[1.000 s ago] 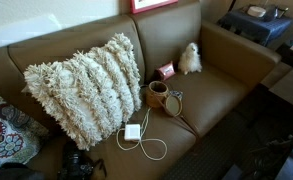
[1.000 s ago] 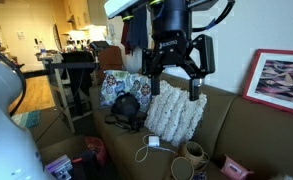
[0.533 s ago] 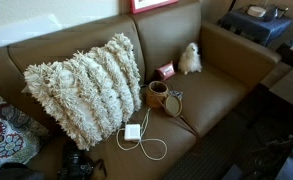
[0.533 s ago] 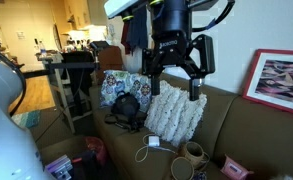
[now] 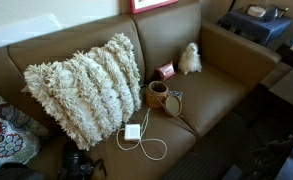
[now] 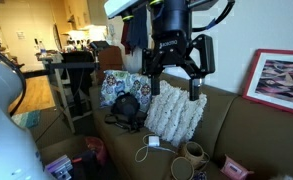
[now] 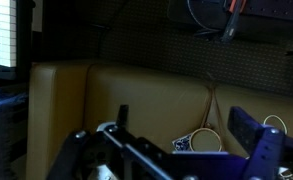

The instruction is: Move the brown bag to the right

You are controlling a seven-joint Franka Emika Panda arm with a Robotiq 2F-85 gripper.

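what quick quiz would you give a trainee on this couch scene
1. Which thing lies on the couch near the bag?
A. a white charger with its cable
B. a laptop
C. a shoe
2. True or false: the gripper is shut on the bag.
3. Fill in: the big shaggy ____ leans on the couch back beside the bag.

Key: 1 A; 2 false, it hangs open well above the couch; 3 pillow.
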